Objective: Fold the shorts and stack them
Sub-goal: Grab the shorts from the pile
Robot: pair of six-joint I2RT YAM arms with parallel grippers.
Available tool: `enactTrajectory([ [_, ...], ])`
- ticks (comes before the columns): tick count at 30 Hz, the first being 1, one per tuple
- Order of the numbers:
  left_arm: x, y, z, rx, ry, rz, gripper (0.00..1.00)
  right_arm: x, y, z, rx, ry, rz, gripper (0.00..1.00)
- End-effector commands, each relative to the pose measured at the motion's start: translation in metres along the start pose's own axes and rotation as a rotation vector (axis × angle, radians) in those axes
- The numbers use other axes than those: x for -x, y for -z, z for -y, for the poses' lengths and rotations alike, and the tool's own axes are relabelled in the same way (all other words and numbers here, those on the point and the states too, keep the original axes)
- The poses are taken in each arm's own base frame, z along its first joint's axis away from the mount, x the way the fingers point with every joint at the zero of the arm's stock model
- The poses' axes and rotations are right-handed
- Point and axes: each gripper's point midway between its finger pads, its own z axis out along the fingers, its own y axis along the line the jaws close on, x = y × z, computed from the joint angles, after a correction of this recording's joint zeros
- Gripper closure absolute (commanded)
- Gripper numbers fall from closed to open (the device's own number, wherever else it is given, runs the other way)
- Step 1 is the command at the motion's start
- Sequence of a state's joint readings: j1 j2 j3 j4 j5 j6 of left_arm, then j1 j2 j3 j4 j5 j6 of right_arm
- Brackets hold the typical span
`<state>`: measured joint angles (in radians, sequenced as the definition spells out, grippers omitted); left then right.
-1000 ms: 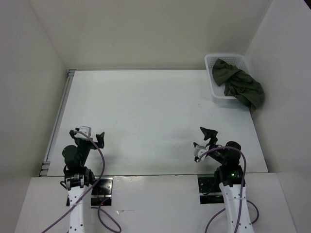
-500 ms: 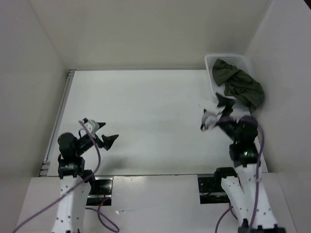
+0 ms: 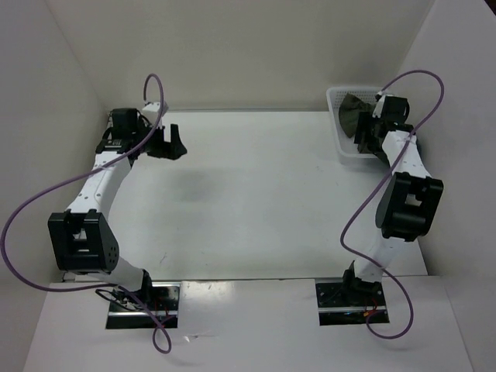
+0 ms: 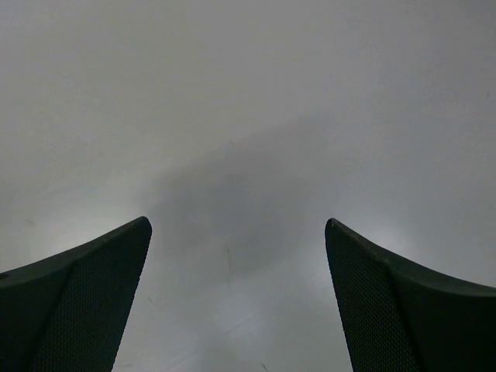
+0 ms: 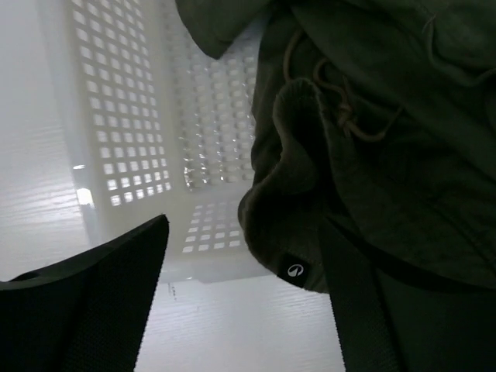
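Shorts [image 5: 387, 139], dark olive and crumpled, lie in the white perforated basket [image 5: 116, 116] at the far right corner of the table [image 3: 256, 194]. In the right wrist view the drawstring [image 5: 341, 108] shows, and a thick fold with a small round logo [image 5: 293, 270] comes down in front of the basket wall. The right gripper [image 5: 244, 225] has its fingers well apart on either side of this fold, the right finger close against the cloth, and it has not closed on anything. I think it is placed there because this fold is the easiest part to pinch, and the shorts must come out to the flat table before any folding. The left gripper [image 4: 238, 222] is wide open and empty, hanging over bare table at the far left. Probably it is kept there to take the other side of the garment once it is spread. The table top is white and smooth, with only a soft shadow and some faint marks, so the fabric should slide on it easily. Plain white walls [image 3: 232, 54] close the space at the back and both sides.
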<state>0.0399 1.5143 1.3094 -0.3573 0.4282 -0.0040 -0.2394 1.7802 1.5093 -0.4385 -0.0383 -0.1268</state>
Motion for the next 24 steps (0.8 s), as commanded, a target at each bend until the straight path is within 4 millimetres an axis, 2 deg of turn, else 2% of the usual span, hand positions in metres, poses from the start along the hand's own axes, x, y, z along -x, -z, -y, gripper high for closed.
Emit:
enactTrajectory([
  [1, -0.017, 0.009, 0.031, -0.136, 0.035, -0.07, 0.01, 0.042, 0.004, 0.009, -0.089, -0.041, 0.091, 0.19],
  [5, -0.038, 0.006, 0.036, -0.171, 0.069, -0.122, 0.01, 0.022, -0.021, 0.012, -0.105, -0.022, 0.032, 0.25],
  [8, -0.051, 0.002, 0.032, -0.154, 0.084, -0.152, 0.01, 0.016, -0.028, 0.012, -0.104, -0.013, 0.011, 0.34],
  [9, -0.054, 0.0, 0.031, -0.155, 0.089, -0.161, 0.01, 0.011, -0.03, 0.014, -0.112, -0.012, 0.004, 0.4],
  [12, -0.057, -0.003, 0.026, -0.131, 0.091, -0.172, 0.01, -0.011, -0.035, 0.017, -0.135, -0.01, -0.045, 0.42],
  [20, -0.053, -0.003, 0.025, -0.131, 0.087, -0.164, 0.01, -0.027, -0.045, 0.016, -0.127, 0.011, -0.081, 0.45],
  [24, -0.053, -0.003, 0.025, -0.131, 0.087, -0.164, 0.01, -0.028, -0.056, 0.013, -0.106, 0.035, -0.084, 0.59],
])
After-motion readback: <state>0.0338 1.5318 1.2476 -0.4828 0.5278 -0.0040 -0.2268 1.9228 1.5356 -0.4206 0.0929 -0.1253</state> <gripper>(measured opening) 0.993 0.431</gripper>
